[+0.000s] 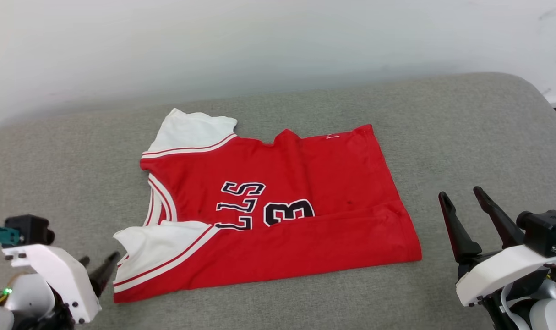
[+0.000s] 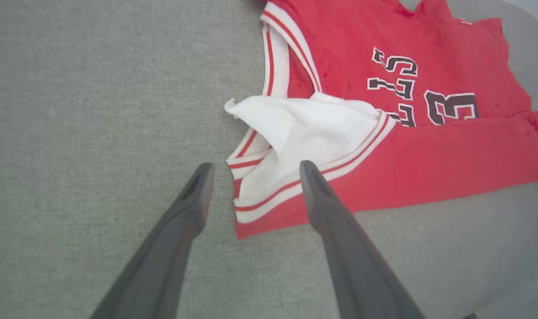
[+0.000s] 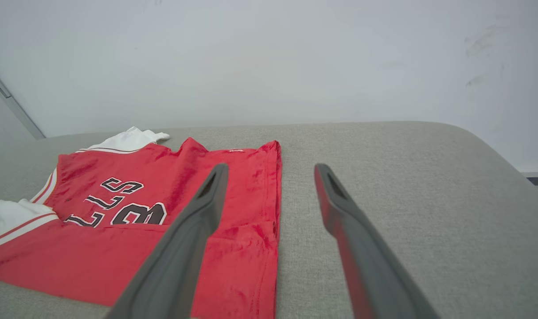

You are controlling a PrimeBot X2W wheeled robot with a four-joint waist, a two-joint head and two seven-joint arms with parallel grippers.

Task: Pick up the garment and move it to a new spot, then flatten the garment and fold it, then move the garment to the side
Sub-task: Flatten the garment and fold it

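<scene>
The garment [image 1: 278, 215], a red jersey T-shirt with white sleeves, lies on the grey cushion with its near long edge folded up over the lettering and number. My left gripper [image 1: 97, 268] is open at the lower left, its fingertips just short of the near white sleeve [image 2: 295, 133]. In the left wrist view my left gripper [image 2: 253, 170] straddles the sleeve's striped hem without holding it. My right gripper [image 1: 461, 195] stands open to the right of the garment's bottom hem [image 3: 271, 212], holding nothing. From the right wrist that hem edge is seen between the right gripper's fingers.
The grey cushioned surface [image 1: 466, 137] stretches wide around the garment, with bare room on the right and left. A pale wall [image 1: 278, 41] rises behind it. The cushion's rounded far right corner [image 3: 486, 146] drops off toward a dark strip of floor edge.
</scene>
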